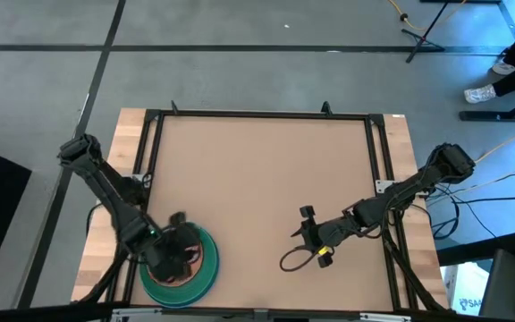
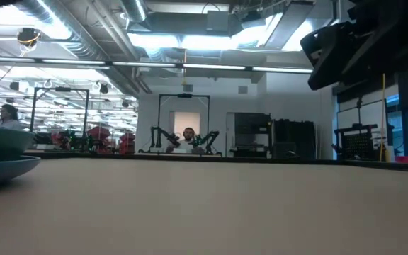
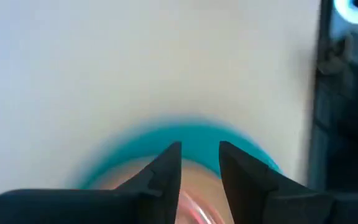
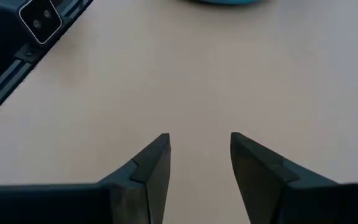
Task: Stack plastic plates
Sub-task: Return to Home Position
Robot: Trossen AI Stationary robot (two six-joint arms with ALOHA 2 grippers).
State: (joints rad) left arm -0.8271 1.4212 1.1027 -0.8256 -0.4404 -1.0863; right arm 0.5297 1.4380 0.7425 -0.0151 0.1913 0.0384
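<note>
Plates are all in one stack at the table's front-left corner, close to the front edge. From above, a green rim shows on the outside with salmon inside it; the middle is hidden under the left arm. Left gripper hangs right over the stack. In the left wrist view its fingers are a little apart with nothing pinched, a teal-blue rim curves just ahead of the tips, and salmon with a hot-pink streak shows through the gap. Can't count the small plates on top from any view. In the low view the stack is at the far left edge, two teal-looking rims one over the other, flat on the tabletop. Right gripper is right of centre towards the front, well apart from the stack and over bare board. In the right wrist view its fingers are partly open and empty, with a sliver of teal plate rim far ahead. A white shoe is on the floor past the table's far right corner. A person sits at another rig across the room.
</note>
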